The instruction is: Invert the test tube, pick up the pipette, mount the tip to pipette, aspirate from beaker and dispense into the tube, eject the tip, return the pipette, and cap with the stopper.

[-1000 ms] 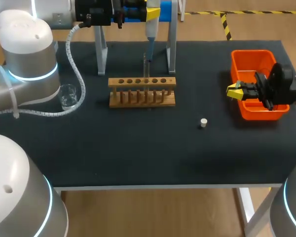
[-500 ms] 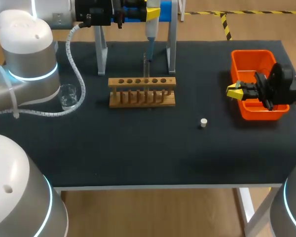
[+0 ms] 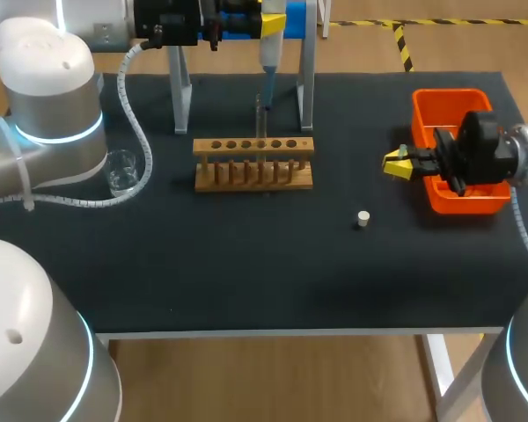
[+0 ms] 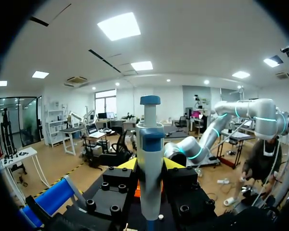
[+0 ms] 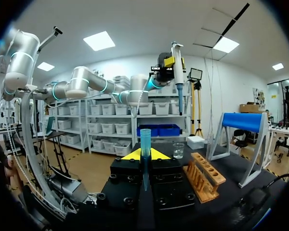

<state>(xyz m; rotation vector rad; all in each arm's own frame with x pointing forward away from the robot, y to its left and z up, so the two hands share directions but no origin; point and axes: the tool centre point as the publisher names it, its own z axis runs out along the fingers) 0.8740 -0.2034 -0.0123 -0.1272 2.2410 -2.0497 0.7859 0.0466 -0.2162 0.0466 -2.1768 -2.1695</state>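
Observation:
At the table's back, over the stand, my left gripper (image 3: 272, 21) is shut on the blue-and-white pipette (image 3: 269, 51), which hangs upright. The left wrist view shows the pipette (image 4: 150, 163) clamped in the left gripper (image 4: 150, 167). A thin glass tube (image 3: 258, 114) rises behind the wooden rack (image 3: 253, 163). My right gripper (image 3: 394, 164) hovers left of the orange bin (image 3: 422, 114), shut on a small blue pipette tip (image 5: 145, 140) that stands up in the right gripper (image 5: 145, 155). The beaker (image 3: 121, 171) sits at the left, the white stopper (image 3: 363, 219) in front of the rack's right end.
The pipette stand's grey legs (image 3: 180, 97) rise behind the rack. From the right wrist I see the rack (image 5: 204, 177), the beaker (image 5: 178, 150), the stand's blue top (image 5: 243, 121) and the far pipette (image 5: 177, 72). My left arm's cable (image 3: 139, 132) curls round the beaker.
My right gripper has moved left, off the orange bin's edge and out over the black mat, still holding the tip. The left arm and pipette have kept still.

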